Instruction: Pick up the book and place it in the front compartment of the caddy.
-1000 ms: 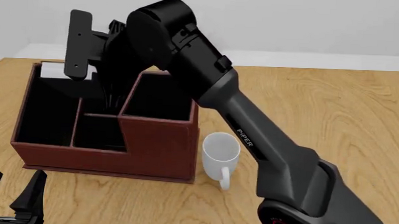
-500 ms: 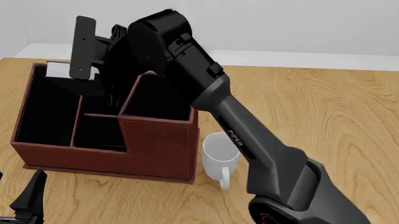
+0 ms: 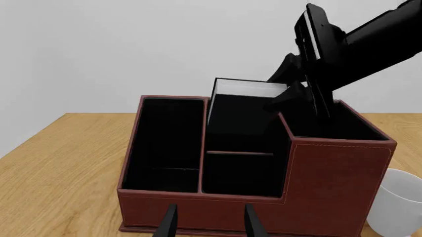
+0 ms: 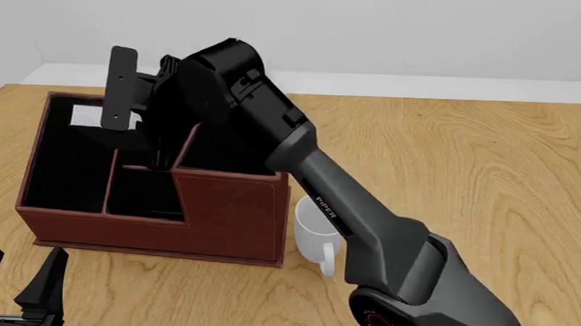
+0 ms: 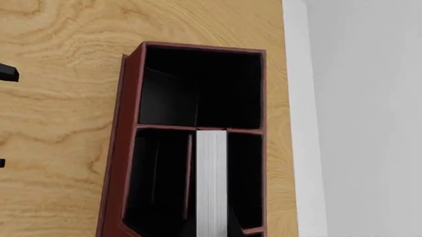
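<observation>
The book [image 3: 247, 89] was held on edge over the caddy [image 3: 336, 177], its white page block showing above the rim at the upper centre of the left wrist view and at the upper left of the front view. By my reading, it was not yet set in any compartment, so the placing was still to come. The right end effector [image 4: 128, 99] held the book between its fingers. The left end effector [image 3: 207, 224] rested spread, apart from the caddy.
</observation>
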